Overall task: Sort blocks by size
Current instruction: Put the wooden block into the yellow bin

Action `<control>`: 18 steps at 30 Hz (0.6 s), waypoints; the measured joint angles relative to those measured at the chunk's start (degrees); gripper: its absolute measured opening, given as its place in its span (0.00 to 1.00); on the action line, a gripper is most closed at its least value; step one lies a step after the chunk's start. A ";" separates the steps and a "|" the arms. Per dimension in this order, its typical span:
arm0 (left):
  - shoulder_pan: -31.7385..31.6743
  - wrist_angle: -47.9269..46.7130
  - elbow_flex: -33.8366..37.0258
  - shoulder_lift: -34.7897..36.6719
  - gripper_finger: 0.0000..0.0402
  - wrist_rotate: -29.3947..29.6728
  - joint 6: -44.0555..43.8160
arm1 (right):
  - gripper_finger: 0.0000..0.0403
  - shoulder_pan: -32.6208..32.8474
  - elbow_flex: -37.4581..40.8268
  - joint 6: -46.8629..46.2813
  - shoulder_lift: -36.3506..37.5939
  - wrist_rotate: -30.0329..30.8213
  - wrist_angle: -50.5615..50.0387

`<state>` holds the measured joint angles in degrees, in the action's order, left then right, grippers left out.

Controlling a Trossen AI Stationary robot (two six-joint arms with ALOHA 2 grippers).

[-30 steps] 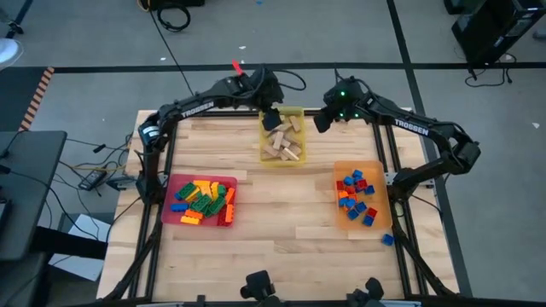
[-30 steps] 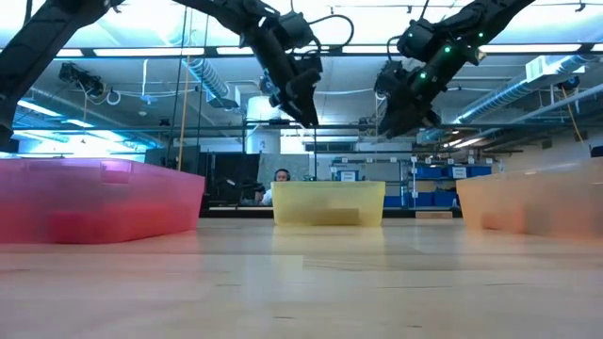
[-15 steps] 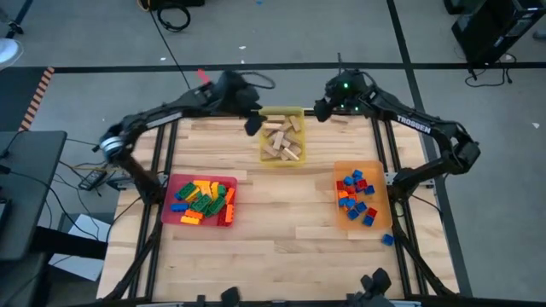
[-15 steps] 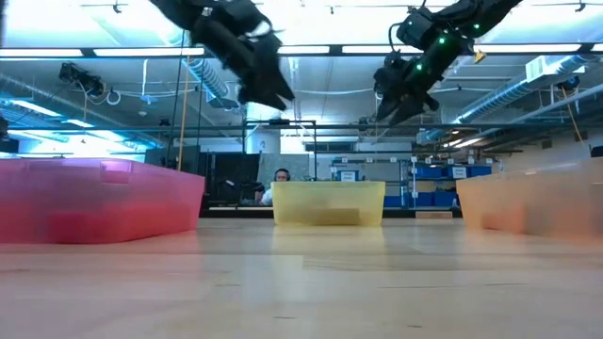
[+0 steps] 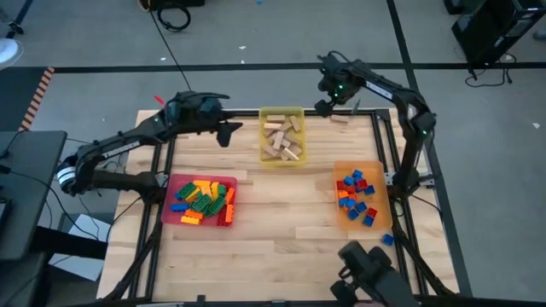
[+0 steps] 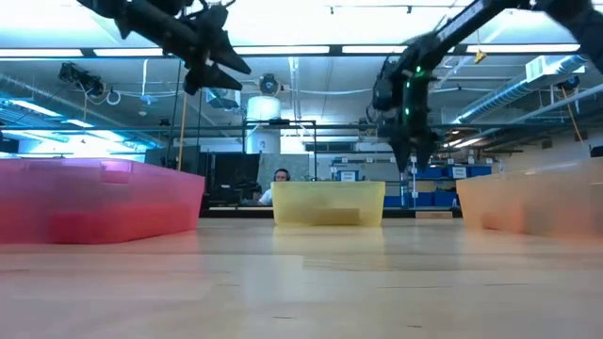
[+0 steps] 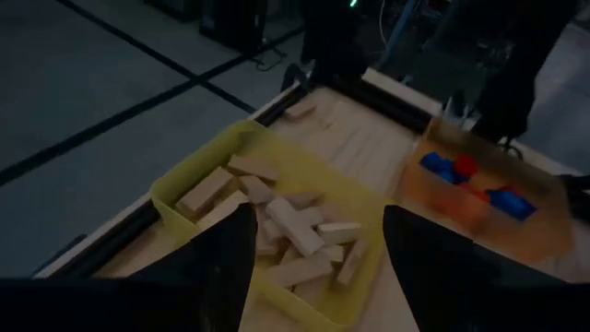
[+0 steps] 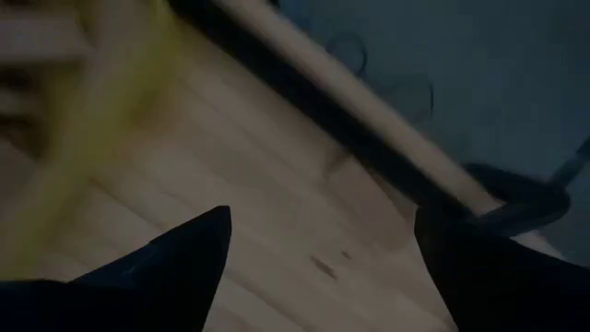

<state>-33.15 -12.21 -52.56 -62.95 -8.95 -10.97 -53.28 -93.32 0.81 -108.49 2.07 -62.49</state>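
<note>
Tan wooden blocks (image 5: 281,138) lie piled in the yellow tray (image 5: 266,157) at the far middle, also in the left wrist view (image 7: 277,226). Long studded bricks (image 5: 203,198) fill the red tray (image 5: 171,181). Short red and blue bricks (image 5: 354,194) lie in the orange tray (image 5: 381,170). One tan block (image 5: 339,119) lies on the table right of the yellow tray. My left gripper (image 5: 229,132) (image 7: 313,217) hangs open and empty left of the yellow tray. My right gripper (image 5: 322,107) (image 8: 318,217) stands open and empty over the far edge, near the loose tan block.
A single blue brick (image 5: 386,240) lies on the table just near the orange tray's near right corner. Bare wood spans the middle and near part of the table (image 5: 281,230). The table's dark frame rails (image 5: 388,145) run along its sides.
My left gripper has swung from above the yellow tray toward the table's left edge and risen. My right gripper has drawn back toward the far edge and tipped so that its fingers point down.
</note>
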 joint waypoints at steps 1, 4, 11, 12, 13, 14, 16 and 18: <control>0.25 0.07 0.23 0.66 0.61 0.00 -0.65 | 0.89 -0.44 -0.58 0.70 -1.51 -0.04 -1.21; 1.25 -0.76 0.42 1.83 0.61 -0.24 -1.52 | 0.88 -1.64 -0.76 3.76 -4.82 -0.06 -2.31; 4.38 -1.77 0.42 2.33 0.61 -0.40 -1.74 | 0.85 -2.75 -0.76 8.27 -9.66 0.03 -2.19; 4.72 -1.75 0.42 2.37 0.61 -0.40 -1.74 | 0.85 -2.86 -0.74 8.26 -10.26 0.40 -2.21; 5.04 -1.78 0.42 2.37 0.61 -0.42 -1.74 | 0.84 -2.88 -0.74 8.11 -10.73 1.09 -2.25; 5.39 -1.88 0.42 2.36 0.61 -0.40 -1.74 | 0.84 -2.96 -0.74 7.43 -11.31 1.65 -2.31; 5.88 -2.04 0.42 2.35 0.61 -0.39 -1.74 | 0.83 -3.12 -0.73 5.86 -12.36 2.21 -2.51; 6.34 -1.93 0.42 2.35 0.61 -0.39 -1.89 | 0.82 -3.28 -0.72 4.40 -13.46 2.54 -2.81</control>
<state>-26.81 -14.14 -52.14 -60.60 -9.33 -12.86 -56.56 -94.04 5.21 -121.96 4.61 -65.31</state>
